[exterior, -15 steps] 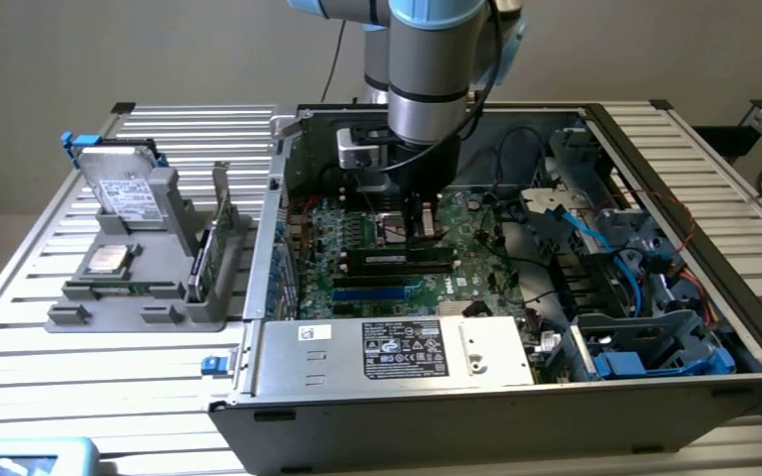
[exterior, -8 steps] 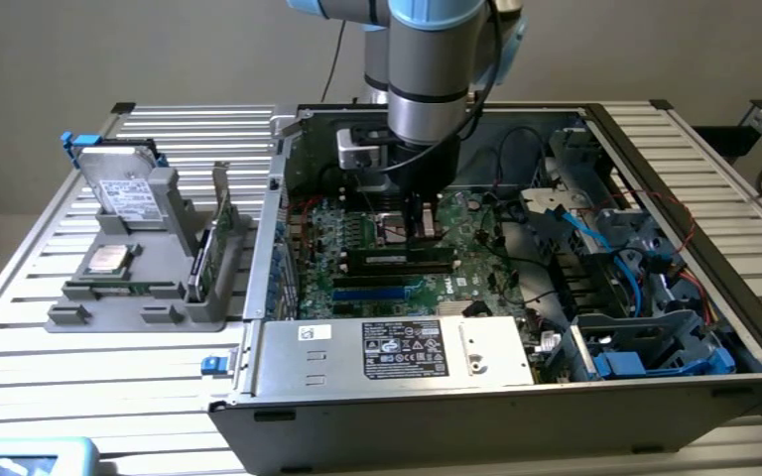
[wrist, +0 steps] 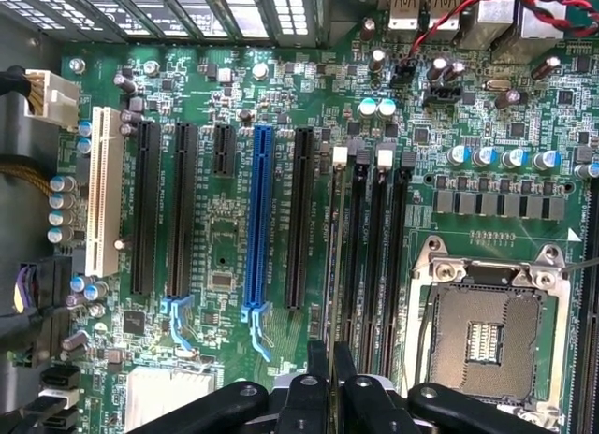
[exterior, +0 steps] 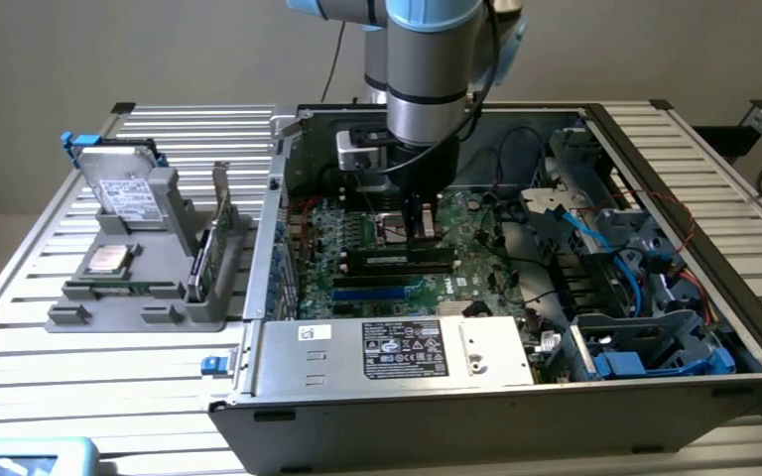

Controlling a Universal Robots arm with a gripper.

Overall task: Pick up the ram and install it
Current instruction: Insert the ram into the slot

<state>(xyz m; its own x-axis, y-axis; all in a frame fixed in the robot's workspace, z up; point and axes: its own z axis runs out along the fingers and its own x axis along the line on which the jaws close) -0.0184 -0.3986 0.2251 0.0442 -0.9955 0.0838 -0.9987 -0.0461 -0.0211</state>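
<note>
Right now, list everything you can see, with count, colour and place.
table: one, silver, slatted.
computer case: one, dark grey, open, on the table.
motherboard: one, green, inside the case.
ram: one, dark, on edge at the memory slots.
processor socket: one, silvery, empty, on the motherboard.
parts holder: one, grey, on the table, exterior view's left of the case.
arm: one, silver and blue, extends into the case.
gripper: one, black, shut on the ram.

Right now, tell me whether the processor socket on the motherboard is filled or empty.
Empty: the processor socket shows its bare contact field, with no chip seated in it.
</note>
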